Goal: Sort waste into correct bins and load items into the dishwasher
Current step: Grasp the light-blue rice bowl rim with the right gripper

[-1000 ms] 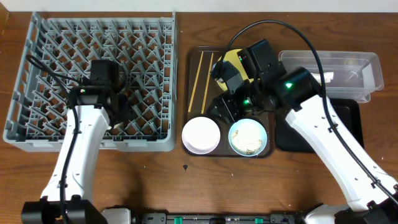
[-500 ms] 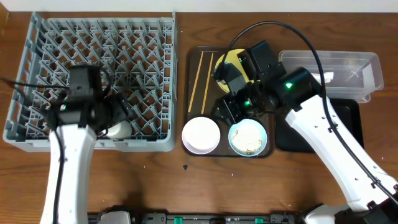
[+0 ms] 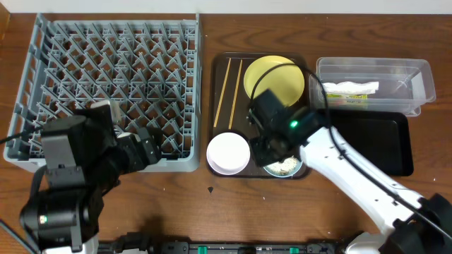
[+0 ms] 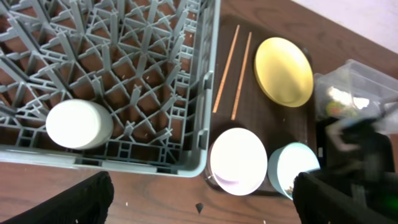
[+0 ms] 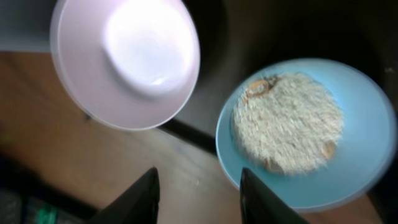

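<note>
The grey dish rack (image 3: 106,63) fills the left. A small white cup (image 4: 79,123) lies in its front row. My left gripper (image 4: 199,208) is wide open and empty, raised above the rack's front edge (image 3: 145,147). The brown tray holds the chopsticks (image 3: 229,92), the yellow plate (image 3: 275,77), the white bowl (image 3: 228,152) and the light-blue bowl (image 5: 357,165) with rice-like crumbs (image 5: 287,121). My right gripper (image 5: 199,199) is open and empty, just above the blue bowl's near rim (image 3: 272,152). The white wrapper (image 3: 353,87) and sachet (image 3: 351,98) lie in the clear tub (image 3: 418,74).
The black tray (image 3: 374,141) sits in front of the clear tub at the right. The brown serving tray (image 3: 216,106) lies between rack and bins. Bare wood table runs along the front. Small dark specks lie on it near the white bowl.
My left arm has pulled back from the rack toward the front and risen, leaving the white cup in the rack. My right gripper has moved from over the plate forward to the blue bowl.
</note>
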{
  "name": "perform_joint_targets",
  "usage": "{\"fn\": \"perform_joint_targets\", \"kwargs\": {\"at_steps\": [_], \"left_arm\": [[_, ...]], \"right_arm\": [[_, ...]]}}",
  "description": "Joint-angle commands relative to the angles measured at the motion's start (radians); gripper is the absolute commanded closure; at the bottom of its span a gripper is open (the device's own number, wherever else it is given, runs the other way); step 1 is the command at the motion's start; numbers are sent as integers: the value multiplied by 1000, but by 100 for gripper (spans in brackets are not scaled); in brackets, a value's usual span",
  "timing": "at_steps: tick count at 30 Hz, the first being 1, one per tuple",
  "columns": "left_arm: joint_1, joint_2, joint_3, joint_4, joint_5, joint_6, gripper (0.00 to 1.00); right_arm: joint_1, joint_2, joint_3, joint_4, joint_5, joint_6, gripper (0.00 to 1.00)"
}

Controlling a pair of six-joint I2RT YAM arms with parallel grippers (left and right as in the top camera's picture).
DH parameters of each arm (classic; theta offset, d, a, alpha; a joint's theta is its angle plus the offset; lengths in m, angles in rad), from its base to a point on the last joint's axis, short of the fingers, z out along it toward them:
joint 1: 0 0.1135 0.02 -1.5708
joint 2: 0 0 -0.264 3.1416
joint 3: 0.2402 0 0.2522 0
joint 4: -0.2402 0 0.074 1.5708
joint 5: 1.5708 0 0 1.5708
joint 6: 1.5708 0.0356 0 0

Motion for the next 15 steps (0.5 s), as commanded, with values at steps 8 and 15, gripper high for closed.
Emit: {"fn": "perform_joint_targets", "kwargs": {"at_steps": [8,15], "left_arm": [[2,-6,21,-5,26,21,2],[2,-6,21,-5,26,21,2]], "right_arm": [[11,1,-298,353,134,80,74],[4,58,-312,373,135,25,81]]}}
